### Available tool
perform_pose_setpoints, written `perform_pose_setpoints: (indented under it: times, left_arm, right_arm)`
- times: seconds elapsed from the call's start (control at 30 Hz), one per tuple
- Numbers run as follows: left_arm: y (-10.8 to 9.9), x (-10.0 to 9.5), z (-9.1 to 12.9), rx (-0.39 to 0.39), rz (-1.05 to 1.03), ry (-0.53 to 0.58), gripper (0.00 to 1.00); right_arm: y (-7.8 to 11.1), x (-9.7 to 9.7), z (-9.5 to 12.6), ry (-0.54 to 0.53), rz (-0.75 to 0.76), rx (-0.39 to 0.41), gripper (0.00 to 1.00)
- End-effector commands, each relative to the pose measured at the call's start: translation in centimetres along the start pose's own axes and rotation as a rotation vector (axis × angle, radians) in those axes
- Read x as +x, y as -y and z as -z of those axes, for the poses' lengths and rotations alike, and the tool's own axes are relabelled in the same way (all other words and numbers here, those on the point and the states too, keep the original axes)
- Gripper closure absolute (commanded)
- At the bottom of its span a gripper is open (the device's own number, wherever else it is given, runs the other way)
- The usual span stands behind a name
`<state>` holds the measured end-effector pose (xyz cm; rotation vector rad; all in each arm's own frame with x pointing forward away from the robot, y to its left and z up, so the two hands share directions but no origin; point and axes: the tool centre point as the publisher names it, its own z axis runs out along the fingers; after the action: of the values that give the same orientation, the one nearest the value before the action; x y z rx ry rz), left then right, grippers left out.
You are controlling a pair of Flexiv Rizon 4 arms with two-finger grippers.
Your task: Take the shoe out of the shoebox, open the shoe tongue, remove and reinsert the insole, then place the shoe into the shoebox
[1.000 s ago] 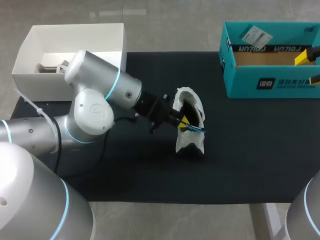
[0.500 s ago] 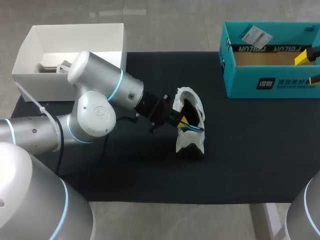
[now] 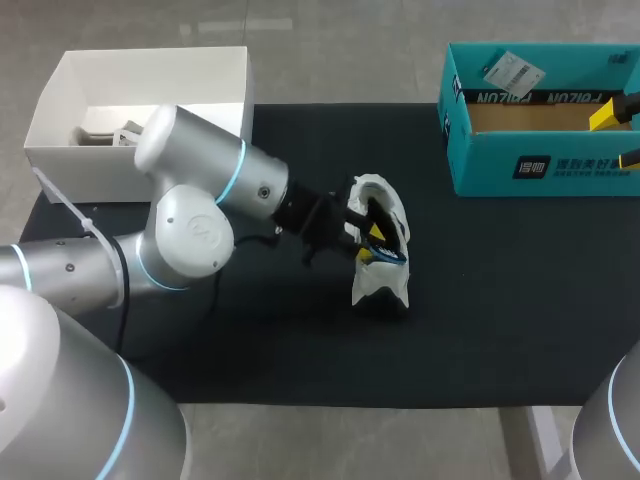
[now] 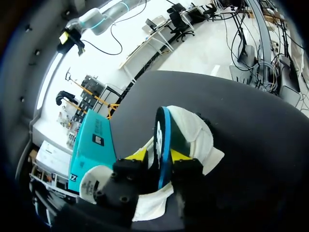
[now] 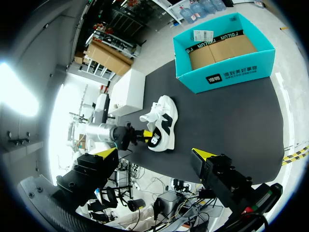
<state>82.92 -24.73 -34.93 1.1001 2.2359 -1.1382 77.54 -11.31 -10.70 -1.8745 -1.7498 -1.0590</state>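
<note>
White shoe [image 3: 380, 245] stands upright mid-worktop on the black mat [image 3: 500, 300], out of the box. Left gripper [image 3: 368, 240] is at the shoe opening. Its yellow fingers [image 4: 139, 154] are narrow and pinched on the blue-edged insole [image 4: 163, 140] from both sides. The insole stands on edge, partly inside the shoe. Teal shoebox [image 3: 540, 165] sits open at the far right corner, well apart from the shoe. White box [image 3: 70, 170] sits at the far left corner. Right gripper [image 5: 154, 157] hangs high off the right edge, fingers spread wide, holding nothing.
</note>
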Motion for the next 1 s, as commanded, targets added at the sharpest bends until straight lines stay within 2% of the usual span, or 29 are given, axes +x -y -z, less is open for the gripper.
perform_pose_setpoints:
  times: [0.03, 0.07, 0.27, 0.37, 0.43, 0.5, 1.0]
  left_arm:
    - [0.7, 0.5, 1.0, -0.004, -0.003, -0.005, 0.46]
    - [0.9, 0.6, 1.1, -0.002, -0.005, -0.004, 0.53]
    - [1.9, 0.6, 1.1, 0.022, -0.019, 0.001, 0.56]
    - [2.4, 0.7, 0.8, 0.035, -0.026, -0.004, 0.63]
    - [2.6, 0.7, 0.7, 0.038, -0.029, -0.006, 0.75]
    - [2.6, 0.7, 0.5, 0.043, -0.034, -0.008, 1.00]
    - [0.1, 0.3, -0.7, -0.010, -0.050, -0.032, 1.00]
  right_arm:
    - [0.1, 0.0, -0.1, 0.003, -0.001, -0.001, 0.00]
    - [0.1, 0.0, -0.1, 0.003, -0.001, -0.001, 0.00]
    - [0.1, 0.0, -0.1, 0.003, -0.001, -0.001, 0.00]
    - [0.1, 0.0, -0.1, 0.003, -0.001, -0.001, 0.00]
    - [0.1, 0.0, -0.1, 0.003, -0.001, -0.001, 0.00]
    - [0.1, 0.0, -0.1, 0.003, -0.001, -0.001, 0.00]
    - [0.1, 0.0, -0.1, 0.003, -0.001, -0.001, 0.00]
